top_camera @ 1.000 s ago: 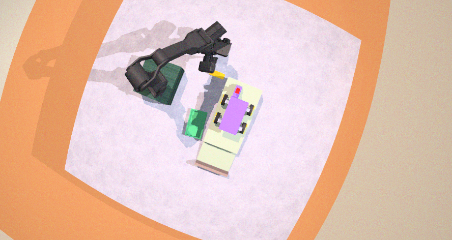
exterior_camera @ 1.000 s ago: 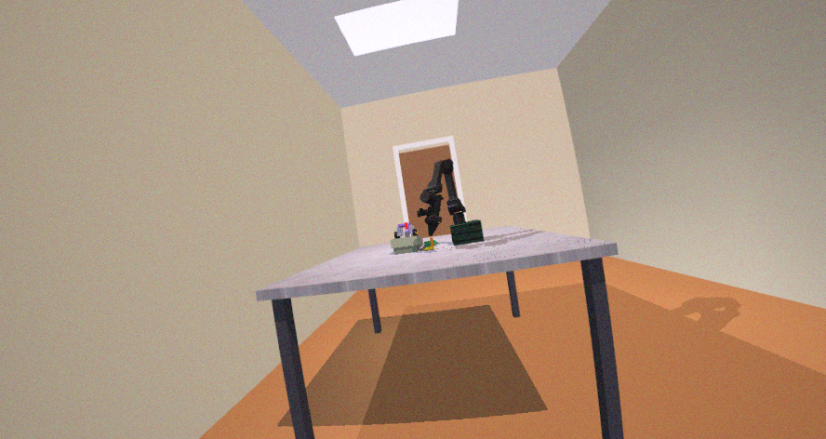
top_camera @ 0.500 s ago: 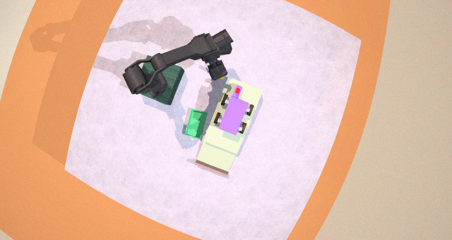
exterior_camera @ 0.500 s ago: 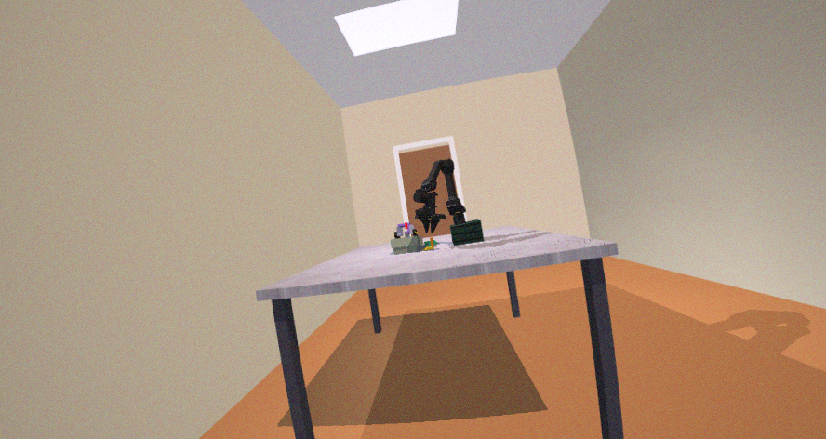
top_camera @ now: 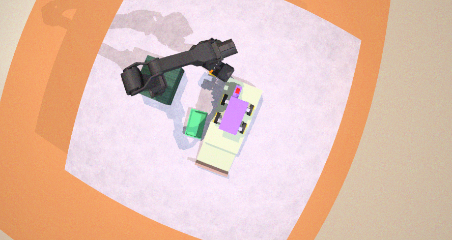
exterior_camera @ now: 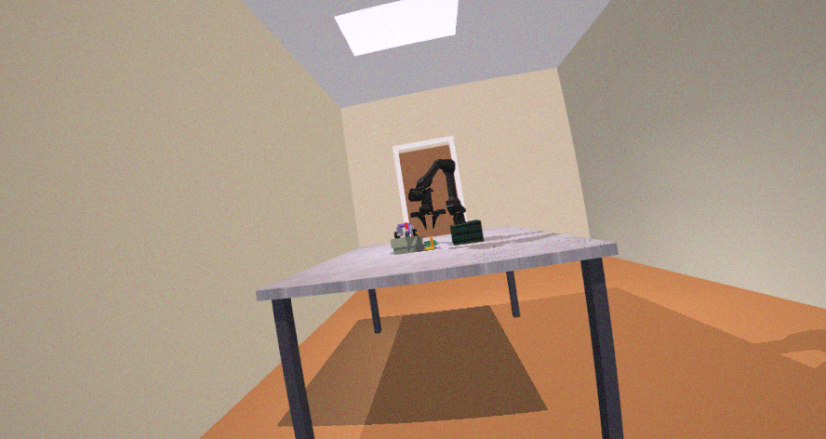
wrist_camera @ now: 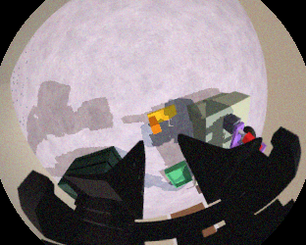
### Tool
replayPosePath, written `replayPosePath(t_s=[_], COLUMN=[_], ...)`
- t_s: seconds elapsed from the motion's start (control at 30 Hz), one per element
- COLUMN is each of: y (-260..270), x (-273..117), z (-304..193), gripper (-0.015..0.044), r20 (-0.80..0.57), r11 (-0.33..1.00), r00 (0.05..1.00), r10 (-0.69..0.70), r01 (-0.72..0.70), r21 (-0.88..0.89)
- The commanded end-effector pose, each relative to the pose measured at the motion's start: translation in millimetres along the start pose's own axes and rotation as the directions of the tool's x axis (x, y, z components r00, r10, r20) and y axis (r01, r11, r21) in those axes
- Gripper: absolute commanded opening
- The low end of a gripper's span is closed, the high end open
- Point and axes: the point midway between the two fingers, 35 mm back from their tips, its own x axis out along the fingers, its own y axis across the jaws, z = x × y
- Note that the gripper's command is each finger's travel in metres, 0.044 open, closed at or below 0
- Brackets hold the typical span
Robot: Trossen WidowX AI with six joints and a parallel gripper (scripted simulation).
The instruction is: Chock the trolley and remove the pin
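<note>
Your trolley (top_camera: 233, 115) (exterior_camera: 399, 232), purple, sits on ramp; red-headed pin (top_camera: 237, 90) (exterior_camera: 406, 226) (wrist_camera: 249, 138) in; yellow chock (top_camera: 211, 72) (exterior_camera: 430, 247) (wrist_camera: 163, 115) off-ramp; green tray (top_camera: 196, 123) (wrist_camera: 178, 175) beside ramp.

Chock, ramp, tray + base on tbl (top_camera: 284, 143) (exterior_camera: 358, 268) (wrist_camera: 113, 59).Chock (top_camera: 211, 72) (exterior_camera: 432, 244) (wrist_camera: 161, 116), ramp (top_camera: 218, 153) (exterior_camera: 406, 245) (wrist_camera: 216, 120), tray (top_camera: 196, 123) (wrist_camera: 178, 174) on tbl (top_camera: 284, 143) (exterior_camera: 358, 268) (wrist_camera: 113, 59).

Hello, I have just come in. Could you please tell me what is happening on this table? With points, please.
A robot arm has its jaws open above the yellow chock (top_camera: 210, 73) (exterior_camera: 430, 248) (wrist_camera: 162, 115), holding nothing. The chock lies on the table beside the ramp (top_camera: 218, 149) (exterior_camera: 406, 245) (wrist_camera: 239, 100), not yet at a wheel. The purple trolley (top_camera: 233, 115) stands on the ramp, and the red-headed stop pin (top_camera: 237, 90) (exterior_camera: 406, 226) (wrist_camera: 248, 138) is in place at its uphill end. Both the chocking and the pin removal remain to be done.
</note>
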Motion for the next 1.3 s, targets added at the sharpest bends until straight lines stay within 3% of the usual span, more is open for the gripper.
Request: replayPosePath(t_s=[0.0,0.3,0.77,1.27], y=[-3.4,-3.4,-1.9,-1.8], x=[-13.0,-12.2,29.7,46.8], z=[-8.1,-8.0,-7.8,-7.2], gripper=[0.0190,0.0190,0.0190,0.0190], r20=[0.004,0.004,0.004,0.004], r11=[0.978,0.978,0.978,0.978], r00=[0.999,0.999,0.999,0.999], r10=[0.041,0.041,0.041,0.041], r01=[-0.040,-0.040,-0.040,-0.040], r21=[-0.203,-0.203,-0.203,-0.203])
